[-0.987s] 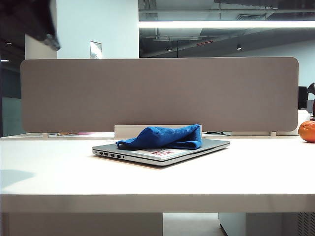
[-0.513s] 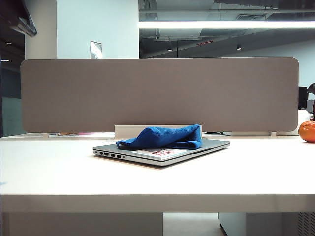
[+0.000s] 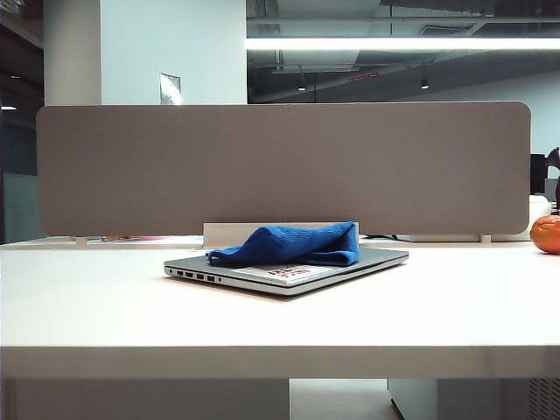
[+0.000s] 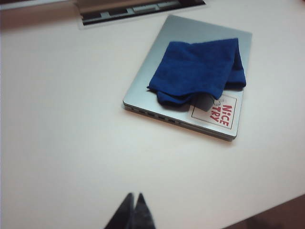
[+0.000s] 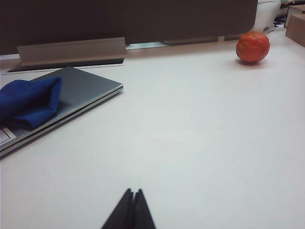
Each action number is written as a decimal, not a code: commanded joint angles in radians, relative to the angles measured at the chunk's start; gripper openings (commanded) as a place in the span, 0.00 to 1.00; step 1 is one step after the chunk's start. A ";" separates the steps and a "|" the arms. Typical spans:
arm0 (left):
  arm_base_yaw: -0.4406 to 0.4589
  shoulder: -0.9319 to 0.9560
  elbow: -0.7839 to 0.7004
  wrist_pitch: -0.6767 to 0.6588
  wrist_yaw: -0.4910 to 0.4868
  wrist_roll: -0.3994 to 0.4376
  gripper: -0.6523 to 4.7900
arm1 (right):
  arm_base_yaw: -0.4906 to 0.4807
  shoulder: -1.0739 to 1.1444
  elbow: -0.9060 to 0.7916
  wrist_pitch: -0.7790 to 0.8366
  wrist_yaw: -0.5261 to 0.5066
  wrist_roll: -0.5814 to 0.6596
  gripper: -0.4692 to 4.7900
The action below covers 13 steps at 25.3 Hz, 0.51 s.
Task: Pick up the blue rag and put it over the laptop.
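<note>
Already rag (image 4: 198, 71) lies bunched on shut laptop (image 4: 190, 28), mid table (image 3: 105, 306). Left gripper (image 4: 132, 210) above bare table, jaws together, empty. Right gripper (image 5: 131, 207) likewise.

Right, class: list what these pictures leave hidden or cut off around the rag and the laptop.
- Laptop lid under the blue rag: covered in every view; sticker partly hidden.
- Left gripper, right gripper: only shut jaws' tips show, cut by the wrist views' edges; absent from the exterior view.
- Orange ball: cut by the exterior view's edge.
</note>
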 commanded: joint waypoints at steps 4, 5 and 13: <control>0.000 -0.116 -0.083 0.016 -0.069 0.002 0.11 | -0.001 -0.002 -0.003 0.004 0.005 -0.003 0.09; 0.000 -0.167 -0.132 0.037 -0.088 0.000 0.11 | -0.001 -0.002 -0.003 0.004 0.005 -0.003 0.09; 0.000 -0.348 -0.304 0.099 -0.106 0.000 0.11 | -0.001 -0.002 -0.003 -0.002 0.005 -0.003 0.09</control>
